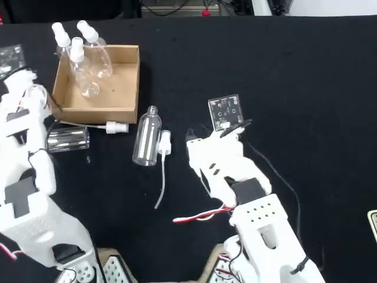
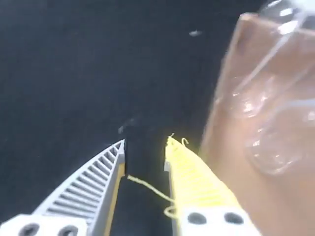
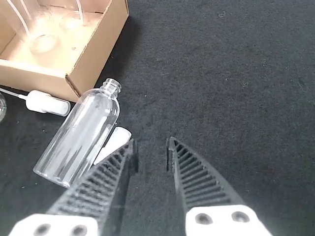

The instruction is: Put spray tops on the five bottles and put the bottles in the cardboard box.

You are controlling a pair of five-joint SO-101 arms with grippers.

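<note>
Well, from where I stand the right arm (image 1: 227,168) is nearest, bent low over the black cloth (image 1: 306,71). Its wrist is tipped forward, so the right gripper (image 3: 150,145) points down and away, just right of the loose parts. Its dark jaws stand a little apart with nothing between them.

Just left of it lies a spray top (image 1: 164,143), white head away from me and thin tube trailing back toward the near edge. Right beside that head, on its left, the uncapped bottle (image 1: 147,137) lies on its side with its open neck pointing far. I'd reckon it light, thin-walled, smooth and round, so it will roll and slip. A gentle hold across the middle of the body looks safest. The spray top looks lighter still, and its tube is floppy, so take the head rather than the tube.

Further left, a second bare bottle (image 1: 68,140) lies on its side beside the left arm (image 1: 23,118), which rises along the left edge. A second spray top (image 1: 117,127) lies just short of the near wall of the cardboard box (image 1: 97,113), its tube running left. The left gripper (image 2: 146,142) hangs beside an outer wall of the box, jaws slightly parted and empty.

Farthest off, at the far left, the box holds three capped bottles (image 1: 88,71).
</note>
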